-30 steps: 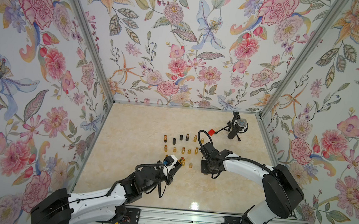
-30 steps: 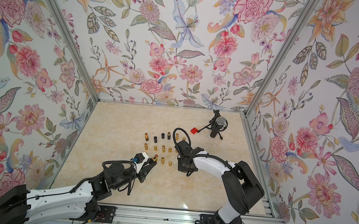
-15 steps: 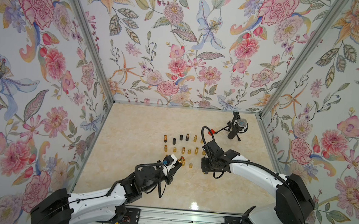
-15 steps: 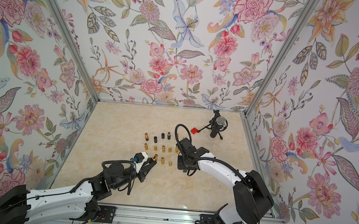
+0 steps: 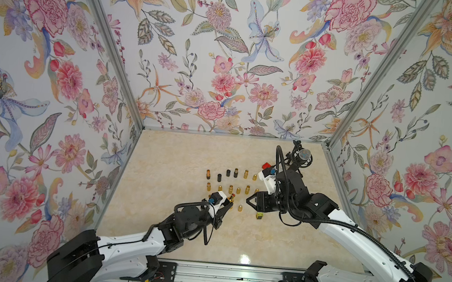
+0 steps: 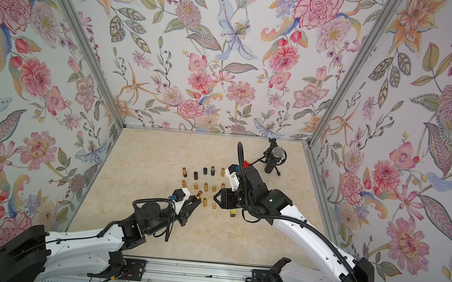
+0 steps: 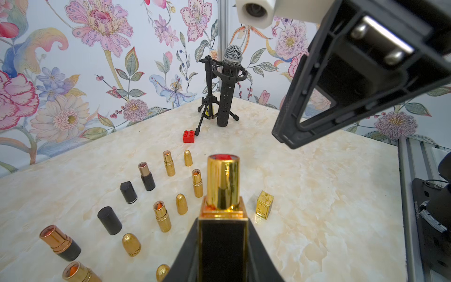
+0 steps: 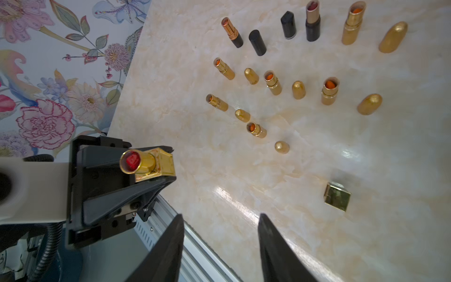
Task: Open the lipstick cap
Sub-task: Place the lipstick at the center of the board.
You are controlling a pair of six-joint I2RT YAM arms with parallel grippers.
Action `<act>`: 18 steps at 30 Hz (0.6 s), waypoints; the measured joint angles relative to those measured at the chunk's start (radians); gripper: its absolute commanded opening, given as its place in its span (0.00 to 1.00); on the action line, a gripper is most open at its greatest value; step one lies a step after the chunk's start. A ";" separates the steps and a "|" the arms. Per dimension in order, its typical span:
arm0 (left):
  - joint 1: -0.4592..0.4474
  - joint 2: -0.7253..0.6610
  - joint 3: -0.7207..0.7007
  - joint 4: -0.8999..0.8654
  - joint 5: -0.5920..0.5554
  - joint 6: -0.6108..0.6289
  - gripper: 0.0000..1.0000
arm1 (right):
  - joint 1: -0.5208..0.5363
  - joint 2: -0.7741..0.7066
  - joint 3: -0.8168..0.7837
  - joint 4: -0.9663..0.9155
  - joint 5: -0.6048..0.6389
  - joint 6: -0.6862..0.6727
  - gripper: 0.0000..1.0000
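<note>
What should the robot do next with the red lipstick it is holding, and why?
Probably the left gripper should keep holding the red lipstick up while the open right gripper comes over to it. The cap is already off, sitting alone on the table, and the right gripper is open and empty, so it is free to come over to the lipstick.

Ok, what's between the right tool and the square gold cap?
Nothing: in the right wrist view, only bare marble tabletop lies between the open right tool and the square gold cap.

No legible text. Embossed lettering on gold bullet-shaped cap [image 7: 131, 245]: letters unclear. Fine white print on black arm joint [image 7: 417, 210]: too small to read.
</note>
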 measured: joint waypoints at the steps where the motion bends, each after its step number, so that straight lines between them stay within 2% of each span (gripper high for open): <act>1: 0.001 0.007 0.006 0.004 0.002 -0.002 0.19 | 0.005 -0.007 0.000 0.011 -0.015 0.003 0.52; 9: 0.003 0.022 0.036 0.011 0.031 -0.001 0.19 | 0.054 0.002 0.018 0.100 -0.062 0.041 0.52; 18: 0.003 0.022 0.047 -0.012 0.058 0.002 0.19 | 0.114 0.090 0.074 0.138 -0.017 0.044 0.43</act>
